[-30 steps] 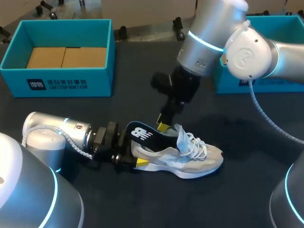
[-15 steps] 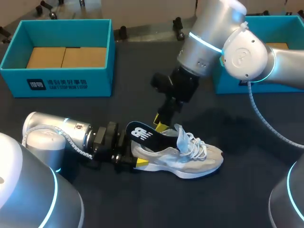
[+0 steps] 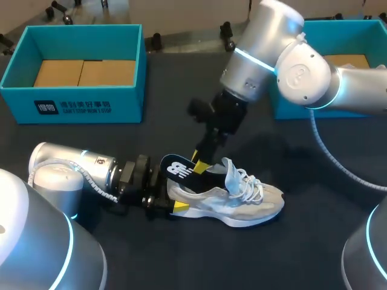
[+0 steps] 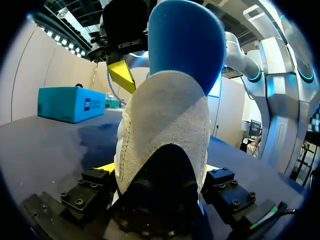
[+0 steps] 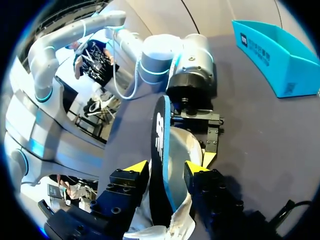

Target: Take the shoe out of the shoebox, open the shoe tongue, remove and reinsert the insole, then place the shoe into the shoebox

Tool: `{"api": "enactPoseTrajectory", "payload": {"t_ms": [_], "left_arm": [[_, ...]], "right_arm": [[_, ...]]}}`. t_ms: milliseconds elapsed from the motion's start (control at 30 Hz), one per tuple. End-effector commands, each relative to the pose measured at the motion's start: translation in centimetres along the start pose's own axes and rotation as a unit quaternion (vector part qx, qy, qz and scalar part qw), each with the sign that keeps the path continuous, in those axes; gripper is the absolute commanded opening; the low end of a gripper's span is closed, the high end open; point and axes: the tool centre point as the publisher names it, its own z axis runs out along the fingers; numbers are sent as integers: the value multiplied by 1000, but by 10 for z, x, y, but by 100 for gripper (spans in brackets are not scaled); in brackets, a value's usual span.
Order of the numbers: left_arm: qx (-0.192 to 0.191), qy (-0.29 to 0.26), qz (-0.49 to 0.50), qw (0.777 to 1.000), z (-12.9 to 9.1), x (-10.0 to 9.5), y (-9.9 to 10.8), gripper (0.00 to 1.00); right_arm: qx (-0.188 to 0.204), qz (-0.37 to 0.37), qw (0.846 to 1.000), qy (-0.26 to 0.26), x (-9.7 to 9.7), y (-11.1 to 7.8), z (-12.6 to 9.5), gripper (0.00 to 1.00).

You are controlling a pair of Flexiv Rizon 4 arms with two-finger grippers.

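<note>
Head view has the left pincer (image 3: 170,196) clenched on the heel of the shoe (image 3: 242,202), pinning it upright on the table (image 3: 302,254), likely so it cannot slide while the insole (image 3: 179,169) is worked. The right pincer (image 5: 166,167) straddles the insole, which stands up out of the heel; whether it grips I cannot tell.

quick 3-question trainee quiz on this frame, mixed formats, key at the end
1. True or false: the shoe lies inside the shoebox.
2. Which gripper is clamped on the shoe's heel? A) left gripper B) right gripper C) neither
3. Fill in: the dark ___ stands up out of the shoe, right at the right gripper.

Key: 1 false; 2 A; 3 insole.
</note>
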Motion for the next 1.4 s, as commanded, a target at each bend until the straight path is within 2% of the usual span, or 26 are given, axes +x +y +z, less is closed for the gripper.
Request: {"api": "enactPoseTrajectory", "payload": {"t_ms": [33, 533, 633, 700, 733, 767, 1100, 1300, 1400], "left_arm": [[0, -1, 0, 1000, 1, -1, 1, 0], [0, -1, 0, 1000, 1, -1, 1, 0], [0, -1, 0, 1000, 1, -1, 1, 0], [0, -1, 0, 1000, 1, -1, 1, 0], [0, -1, 0, 1000, 1, -1, 1, 0], [0, -1, 0, 1000, 1, -1, 1, 0], [0, -1, 0, 1000, 1, -1, 1, 0], [0, -1, 0, 1000, 1, -1, 1, 0], [0, -1, 0, 1000, 1, -1, 1, 0]], "right_arm": [[-3, 1, 1000, 4, -1, -1, 9, 45], [-14, 9, 1000, 4, 4, -6, 16, 39], [-17, 10, 1000, 5, 4, -7, 18, 31], [-20, 11, 1000, 4, 5, -8, 18, 22], [-21, 11, 1000, 4, 6, -8, 19, 7], [-22, 12, 1000, 4, 6, -8, 19, 0], [-35, -9, 999, -11, 11, 2, 16, 0], [-50, -31, 998, -39, 9, 15, 1, 0], [-69, -48, 995, -50, 8, 25, -10, 0]]}}
